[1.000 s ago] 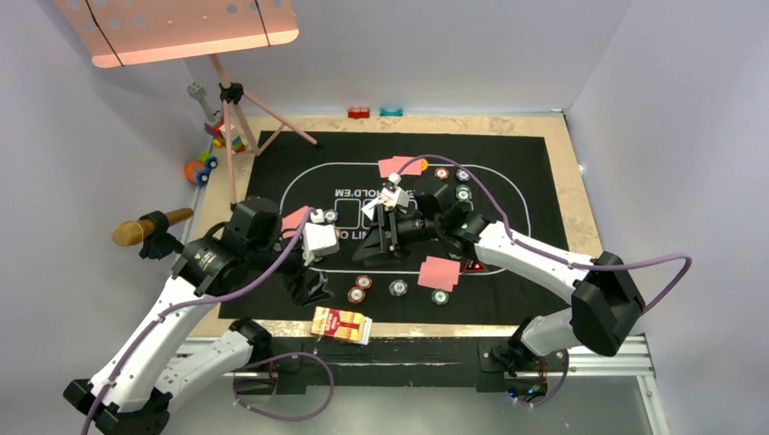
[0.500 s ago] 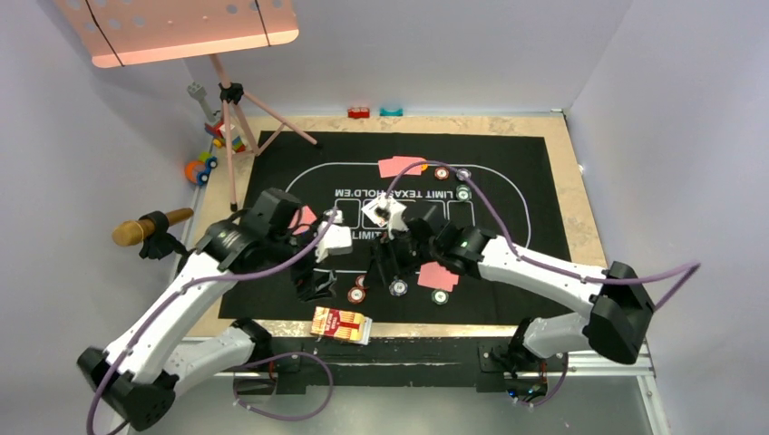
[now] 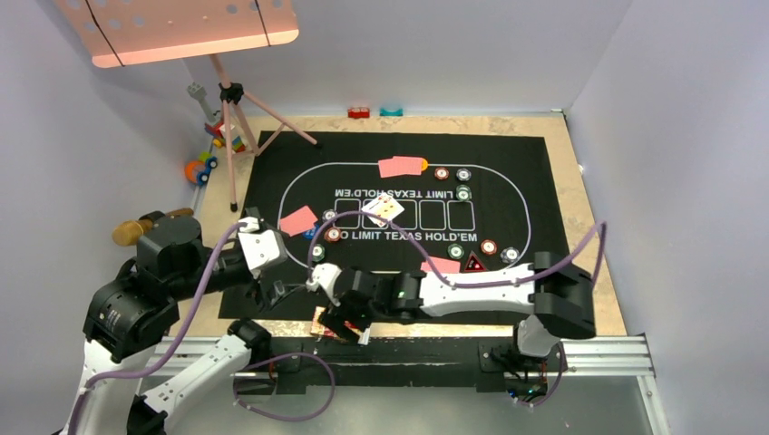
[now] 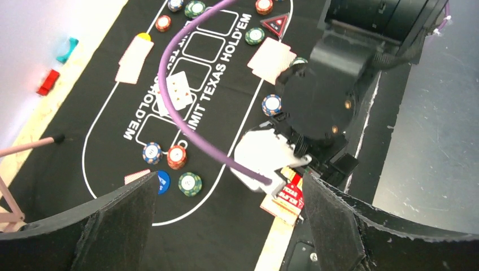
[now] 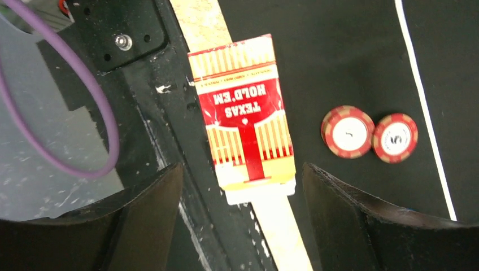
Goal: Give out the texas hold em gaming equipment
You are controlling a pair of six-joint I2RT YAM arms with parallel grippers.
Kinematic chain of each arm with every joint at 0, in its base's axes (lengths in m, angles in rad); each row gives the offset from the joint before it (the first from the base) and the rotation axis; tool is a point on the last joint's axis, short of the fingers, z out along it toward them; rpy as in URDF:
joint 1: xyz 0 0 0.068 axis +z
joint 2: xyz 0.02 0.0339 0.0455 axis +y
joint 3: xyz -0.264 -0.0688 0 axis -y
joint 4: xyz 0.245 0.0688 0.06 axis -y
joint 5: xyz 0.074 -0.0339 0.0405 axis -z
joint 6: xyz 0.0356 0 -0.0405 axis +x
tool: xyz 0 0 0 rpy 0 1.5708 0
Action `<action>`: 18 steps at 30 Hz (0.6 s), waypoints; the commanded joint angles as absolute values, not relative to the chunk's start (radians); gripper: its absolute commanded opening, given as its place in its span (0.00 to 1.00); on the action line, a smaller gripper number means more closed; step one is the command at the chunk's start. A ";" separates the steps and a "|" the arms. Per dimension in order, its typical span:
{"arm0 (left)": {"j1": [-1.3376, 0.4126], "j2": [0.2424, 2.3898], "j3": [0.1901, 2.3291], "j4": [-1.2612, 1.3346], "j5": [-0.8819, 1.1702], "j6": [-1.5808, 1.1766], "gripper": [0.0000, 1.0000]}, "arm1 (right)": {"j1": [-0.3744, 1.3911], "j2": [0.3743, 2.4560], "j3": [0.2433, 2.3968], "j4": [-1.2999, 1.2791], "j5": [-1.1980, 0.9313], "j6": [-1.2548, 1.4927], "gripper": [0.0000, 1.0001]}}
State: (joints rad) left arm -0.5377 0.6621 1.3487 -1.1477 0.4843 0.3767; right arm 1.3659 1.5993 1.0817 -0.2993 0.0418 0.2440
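Two grippers are working over the black felt poker mat [image 3: 535, 181], and both are standing with fingers spread wide and nothing between them. The right gripper [image 5: 243, 186] is hovering directly above a red, white and yellow cardboard card box printed TEXAS HOLD'EM [image 5: 245, 135], which is lying across the pale wooden table edge [image 5: 200, 20] and the mat's near border; the box is sitting between the two dark fingers but apart from both. Just to the gripper's right in its wrist view, two red-and-cream round poker chips [image 5: 368, 134] are lying side by side and touching.

The left gripper [image 4: 226, 195] is hanging with its black padded fingers [image 4: 121, 212] framing the near-left part of the mat. Ahead of it, just beyond its left finger, a blue round button [image 4: 162, 182] is sitting beside a green poker chip [image 4: 190, 183], with a red chip [image 4: 177, 157] and a blue-white chip [image 4: 152, 152] touching each other slightly farther out. The right arm's black wrist [image 4: 325, 99] is filling the space near its right finger.

Farther from both grippers, a face-up playing card [image 3: 384, 209] is lying on the printed boxes, red-backed cards [image 3: 401, 167] are lying at the far end of the oval, another red-backed pair [image 3: 298, 221] is lying at its left end, and a red-black triangular marker [image 3: 473, 264] is resting beside a third red-backed pile [image 3: 441, 265].
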 commanded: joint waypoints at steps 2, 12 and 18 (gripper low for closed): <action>-0.524 0.663 1.368 -1.198 0.485 0.346 1.00 | 1.408 1.682 1.139 -0.189 0.132 0.126 0.81; -0.520 0.652 1.388 -1.217 0.506 0.352 1.00 | 1.415 1.748 1.114 -0.118 0.113 0.086 0.85; -0.519 0.655 1.399 -1.215 0.504 0.355 1.00 | 1.414 1.768 1.108 -0.144 0.029 0.063 0.85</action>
State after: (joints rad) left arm -0.5247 0.6575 1.3590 -1.2167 0.4904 0.3748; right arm 1.4128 1.7512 1.1057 -0.1635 0.0826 0.0982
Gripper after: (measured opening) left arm 0.997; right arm 0.845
